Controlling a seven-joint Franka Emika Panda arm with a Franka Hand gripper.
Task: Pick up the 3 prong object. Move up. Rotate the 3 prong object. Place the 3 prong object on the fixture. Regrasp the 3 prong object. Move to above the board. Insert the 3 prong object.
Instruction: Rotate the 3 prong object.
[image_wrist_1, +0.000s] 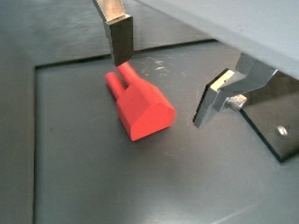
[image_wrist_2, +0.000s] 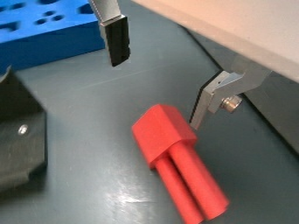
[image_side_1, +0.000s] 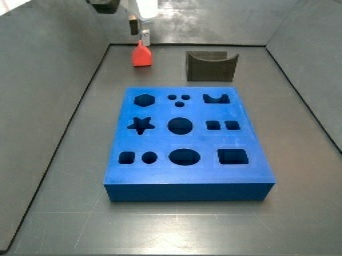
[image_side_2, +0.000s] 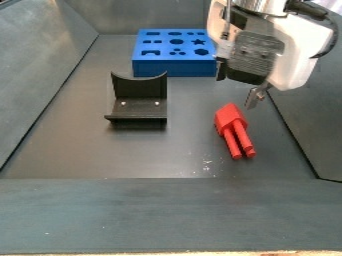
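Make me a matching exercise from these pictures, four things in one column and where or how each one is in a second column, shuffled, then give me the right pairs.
Things:
1. 3 prong object
2. fixture
3. board
4. gripper

Descriptions:
A. dark, with a notch in its top, holding nothing
B. open, above the red piece
C. red, lying flat on the floor
D. blue, with a star cutout among others

Pairs: 1-C, 2-A, 3-D, 4-B
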